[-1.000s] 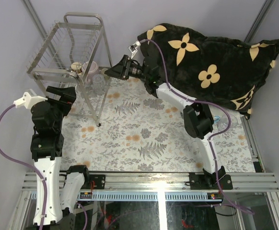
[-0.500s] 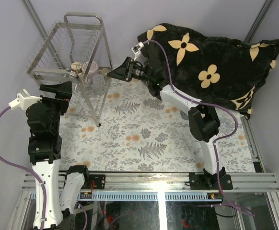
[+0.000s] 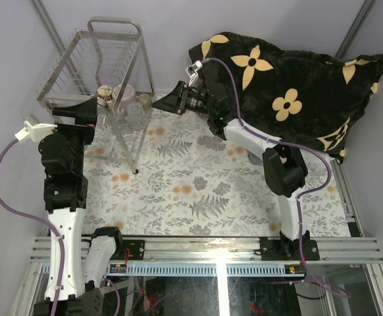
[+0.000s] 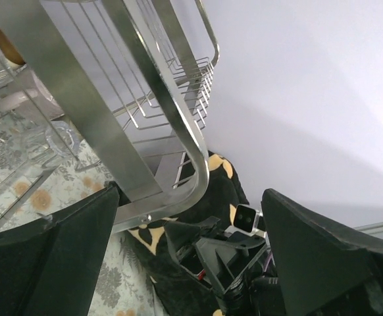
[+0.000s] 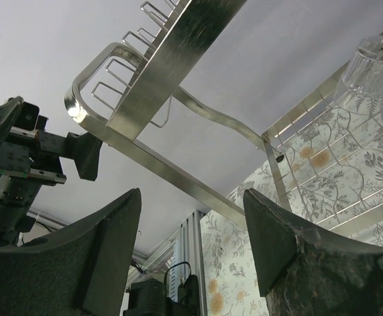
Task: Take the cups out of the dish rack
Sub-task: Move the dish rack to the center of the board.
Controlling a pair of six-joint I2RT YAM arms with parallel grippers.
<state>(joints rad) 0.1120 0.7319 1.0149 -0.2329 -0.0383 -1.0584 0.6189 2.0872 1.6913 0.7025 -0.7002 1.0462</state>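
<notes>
The silver dish rack (image 3: 106,62) stands at the table's far left. On its low wire shelf sit a cream-and-brown cup (image 3: 104,91), a pale lilac-pink mug (image 3: 123,94) and a clear glass (image 3: 136,113). My left gripper (image 3: 79,110) is open and empty at the rack's near left corner, level with its frame bar (image 4: 145,118); the clear glass (image 4: 54,141) shows behind the wires. My right gripper (image 3: 166,103) is open and empty just right of the rack, facing it. Its wrist view looks under the rack's frame (image 5: 172,59) at the upturned clear glass (image 5: 370,64).
A large black pillow with cream flowers (image 3: 290,79) fills the far right. A floral cloth (image 3: 191,178) covers the table. The rack's near leg (image 3: 131,148) stands between the arms. Grey walls close in behind and left of the rack.
My left gripper has risen and moved in toward the rack's near left corner. My right gripper has drawn slightly right, away from the rack. The cups have not moved.
</notes>
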